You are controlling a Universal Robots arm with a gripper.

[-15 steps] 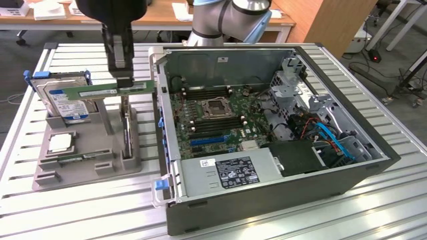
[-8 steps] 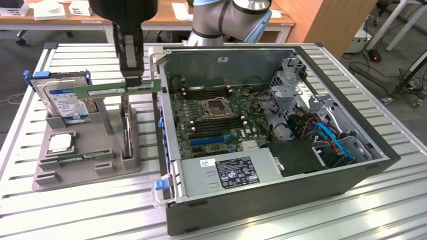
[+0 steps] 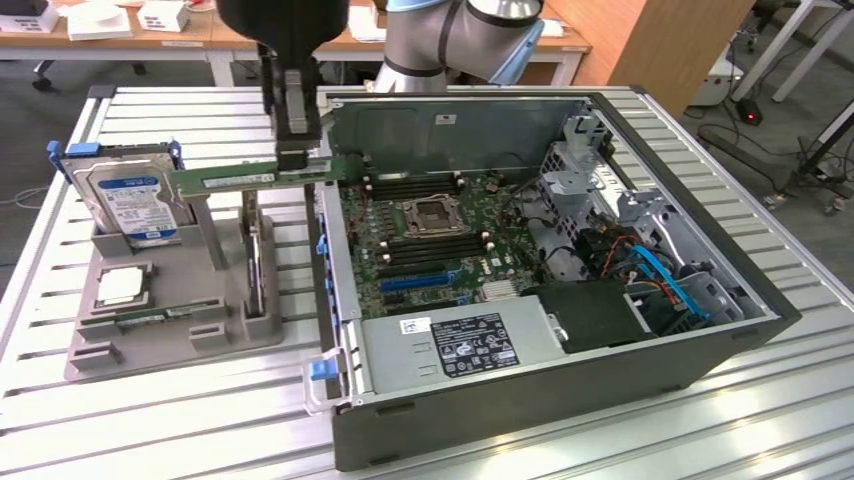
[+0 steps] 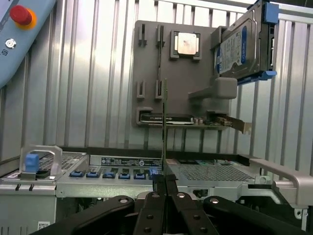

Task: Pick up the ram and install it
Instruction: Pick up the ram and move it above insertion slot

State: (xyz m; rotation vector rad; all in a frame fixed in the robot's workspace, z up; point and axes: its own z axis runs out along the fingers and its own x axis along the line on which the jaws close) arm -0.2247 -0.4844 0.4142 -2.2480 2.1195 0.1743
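One stick is up in the air: the ram (image 3: 234, 178), a thin green board, hangs left of centre in the upper half of the exterior view. The gripper (image 3: 299, 160) is clamped shut near the board's middle, a little toward the computer case (image 3: 534, 420). The longer part of the board reaches out toward the picture's left, over the grey holder (image 3: 174, 335). In the wrist view the ram (image 4: 164, 127) shows edge-on as a fine line rising from between the closed fingers (image 4: 157, 188).

I'd say the pick-up is done and the carry to the case is in hand. Nothing is seated on the motherboard (image 3: 447, 225) yet. Installing it calls for bringing the board over the dark memory slots (image 3: 400, 186) beside the processor socket, edge-down and in line with one of them. From where I stand, board and slots already run much the same way across the picture.

Edges to mind:
- The case's near wall sits right under the gripper.
- The holder's upright post stands next to the hard drive (image 3: 134, 200). I cannot tell whether the ram's left end touches it.

Open room lies over the middle of the motherboard. Cables and drive cages crowd the case's right side.
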